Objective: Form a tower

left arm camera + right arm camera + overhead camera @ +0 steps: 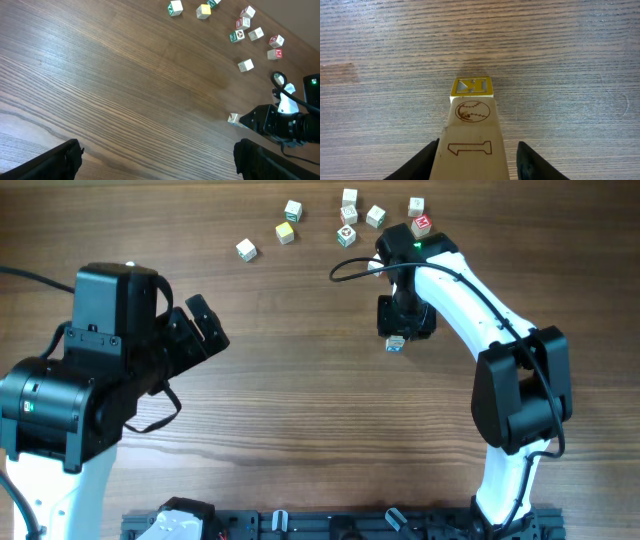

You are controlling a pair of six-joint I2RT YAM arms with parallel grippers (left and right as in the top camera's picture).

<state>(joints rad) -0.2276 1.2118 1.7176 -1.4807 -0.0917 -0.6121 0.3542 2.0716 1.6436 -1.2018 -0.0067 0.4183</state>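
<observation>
Right gripper (478, 145) is set astride the tower (471, 111), one finger on each side; whether it is clamped cannot be told. Left gripper (157, 150) is spread wide and holds nothing. On the brown wood-grain table (300, 410) the tower is found right of centre. Loose cubes (345, 220) are scattered along the far edge.

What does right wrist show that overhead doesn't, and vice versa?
Right wrist only: faces of the tower, an engraved 1, a baseball and a yellow K at the far end, with the right gripper flanking it. Overhead only: loose cubes near the far edge, and the left gripper, open. Both: the right gripper around the tower, and the wooden table.
</observation>
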